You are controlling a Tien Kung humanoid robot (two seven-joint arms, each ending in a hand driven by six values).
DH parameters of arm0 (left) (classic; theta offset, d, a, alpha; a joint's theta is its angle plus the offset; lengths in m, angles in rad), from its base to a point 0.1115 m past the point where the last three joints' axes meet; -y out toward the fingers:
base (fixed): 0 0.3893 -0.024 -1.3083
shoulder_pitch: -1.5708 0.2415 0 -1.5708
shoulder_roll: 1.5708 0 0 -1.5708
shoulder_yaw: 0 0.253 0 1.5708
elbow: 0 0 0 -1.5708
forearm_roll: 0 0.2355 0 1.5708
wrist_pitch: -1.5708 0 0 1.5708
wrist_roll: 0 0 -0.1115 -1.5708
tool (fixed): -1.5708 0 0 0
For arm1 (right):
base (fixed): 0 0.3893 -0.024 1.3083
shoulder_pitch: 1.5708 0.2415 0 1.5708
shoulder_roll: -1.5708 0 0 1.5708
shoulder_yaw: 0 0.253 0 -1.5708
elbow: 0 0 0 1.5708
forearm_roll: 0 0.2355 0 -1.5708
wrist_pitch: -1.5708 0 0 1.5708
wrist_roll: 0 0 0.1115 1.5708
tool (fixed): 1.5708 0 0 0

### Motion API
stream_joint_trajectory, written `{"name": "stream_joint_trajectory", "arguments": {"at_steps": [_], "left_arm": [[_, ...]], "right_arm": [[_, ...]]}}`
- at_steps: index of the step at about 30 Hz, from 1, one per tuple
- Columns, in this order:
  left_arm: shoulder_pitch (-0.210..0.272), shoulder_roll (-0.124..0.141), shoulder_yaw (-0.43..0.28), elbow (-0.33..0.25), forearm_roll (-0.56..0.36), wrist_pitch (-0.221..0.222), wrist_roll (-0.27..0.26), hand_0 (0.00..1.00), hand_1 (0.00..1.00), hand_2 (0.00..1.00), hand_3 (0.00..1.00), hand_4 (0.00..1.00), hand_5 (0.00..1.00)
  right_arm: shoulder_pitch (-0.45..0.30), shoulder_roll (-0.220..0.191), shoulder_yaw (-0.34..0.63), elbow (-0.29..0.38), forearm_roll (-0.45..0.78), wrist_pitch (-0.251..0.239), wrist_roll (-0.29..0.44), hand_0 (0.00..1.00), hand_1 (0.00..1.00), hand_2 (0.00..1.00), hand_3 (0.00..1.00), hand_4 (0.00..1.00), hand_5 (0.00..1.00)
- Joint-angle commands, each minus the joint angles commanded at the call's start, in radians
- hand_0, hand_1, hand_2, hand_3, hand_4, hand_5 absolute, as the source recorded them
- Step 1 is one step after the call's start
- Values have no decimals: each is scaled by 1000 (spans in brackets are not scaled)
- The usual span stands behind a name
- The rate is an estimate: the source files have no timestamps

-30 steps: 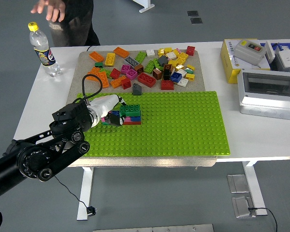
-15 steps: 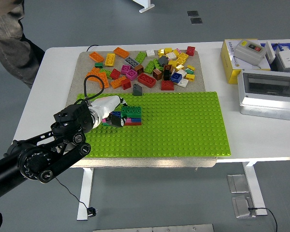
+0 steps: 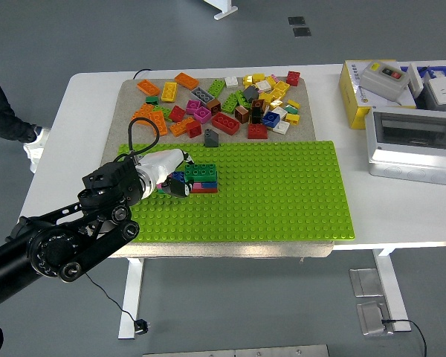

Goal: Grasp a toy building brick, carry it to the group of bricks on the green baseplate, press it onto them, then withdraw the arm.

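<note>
Since the earlier views the bottle at the table's 11 o'clock corner is gone and the person has stepped off; only a leg and shoe (image 3: 31, 141) show at the left edge. My left hand (image 3: 167, 169) has barely shifted: it lies on the green baseplate (image 3: 282, 193) at the stack's 9 o'clock side. Its fingers are curled against the group of bricks (image 3: 200, 178), but whether they still clamp a brick I cannot tell. The stack stands near the plate's 10 o'clock corner. The loose bricks (image 3: 230, 100) lie at 12 o'clock. I judge pressing nearly complete, withdrawal next.
</note>
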Motion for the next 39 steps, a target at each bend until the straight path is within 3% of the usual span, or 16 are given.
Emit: {"name": "stream_joint_trajectory", "arguments": {"at_steps": [26, 27, 39], "left_arm": [[-3, -5, 13, -8, 31, 3, 3, 998, 966, 966, 531, 529, 218], [-3, -5, 13, -8, 31, 2, 4, 998, 966, 967, 551, 428, 232], [-3, -3, 8, -6, 26, -5, 3, 998, 967, 973, 621, 409, 236]], "right_arm": [[2, 0, 5, 0, -3, -1, 2, 672, 632, 641, 661, 349, 804], [2, 0, 6, 0, -4, -2, 2, 672, 632, 640, 661, 350, 801], [1, 1, 13, 0, -12, -6, 2, 672, 633, 639, 661, 350, 800]]}}
